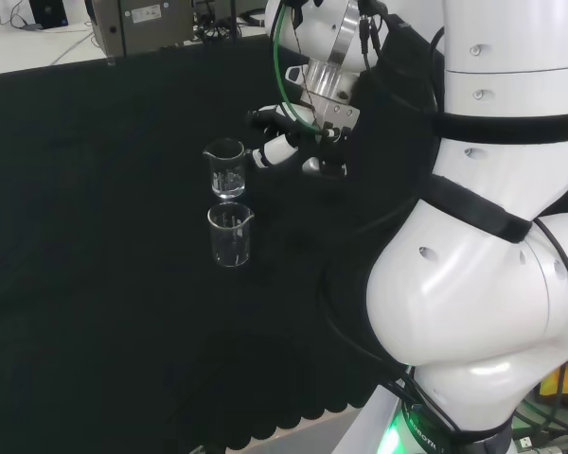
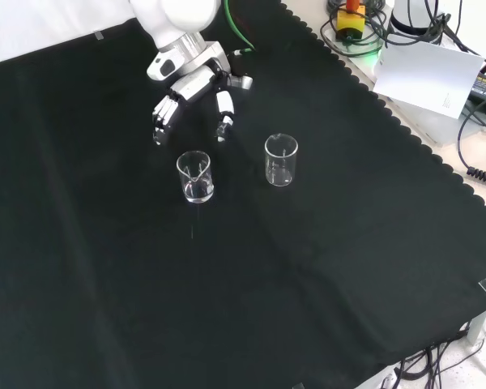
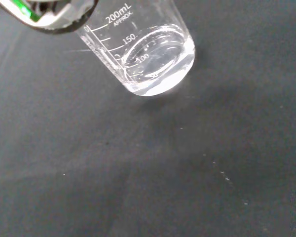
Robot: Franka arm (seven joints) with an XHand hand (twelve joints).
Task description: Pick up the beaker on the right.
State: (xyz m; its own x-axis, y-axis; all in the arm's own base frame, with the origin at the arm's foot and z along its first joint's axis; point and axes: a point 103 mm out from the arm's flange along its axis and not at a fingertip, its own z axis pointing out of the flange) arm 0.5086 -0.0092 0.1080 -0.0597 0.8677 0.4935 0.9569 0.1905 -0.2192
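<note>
On the black cloth (image 2: pixel 324 267) stand two clear glass beakers, both upright with their open mouths pointing up. In the front view they stand side by side, a little apart. In the head view one stands behind the other.

The hand (image 2: pixel 190 85) comes in from the top of the front view. Its fingers (image 2: pixel 162 113) are spread and only a little bent, and the thumb (image 2: pixel 224 109) sticks out apart from them. So the hand is wide open and holds nothing. It hangs just above and behind the left beaker (image 2: pixel 195 177) in the front view, with a gap of cloth between the fingertips and the glass rim. It does not touch either beaker.

In the head view the hand (image 1: pixel 293 142) sits just to the right of the farther beaker (image 1: pixel 226 168), very close to it, with the fingertips near its rim. I cannot tell from that view whether they touch.

The right beaker (image 2: pixel 281 160) in the front view is the nearer beaker (image 1: pixel 231 235) in the head view. It stands tall and straight, with its little pouring lip at the rim. It is well clear of the hand.

The wrist view looks down at a beaker (image 3: pixel 148 54) close up. It has measuring marks printed on its side and a round, thick, shiny bottom resting on the cloth.
</note>
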